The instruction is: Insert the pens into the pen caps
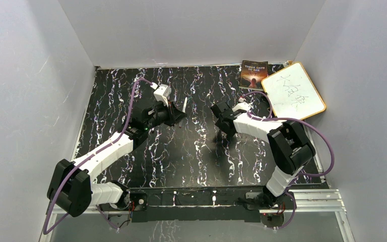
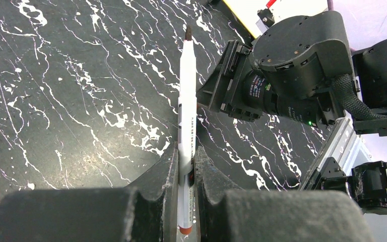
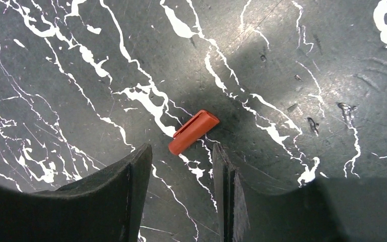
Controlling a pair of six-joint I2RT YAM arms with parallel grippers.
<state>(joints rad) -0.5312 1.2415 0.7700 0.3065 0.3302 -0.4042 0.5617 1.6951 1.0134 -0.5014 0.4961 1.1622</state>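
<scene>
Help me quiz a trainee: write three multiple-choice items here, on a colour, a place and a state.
1. The slim plastic stick pen's barrel is: A. blue B. white C. yellow
2. Where is the short orange-red plastic cap? A. lying on the black white-veined tabletop B. on the pen's tip C. in the left jaws
3. The left jaws are: A. wide open B. hidden C. shut on the pen
Answers: B, left wrist view; A, it lies flat ahead of the right jaws; C, they pinch the barrel.
</scene>
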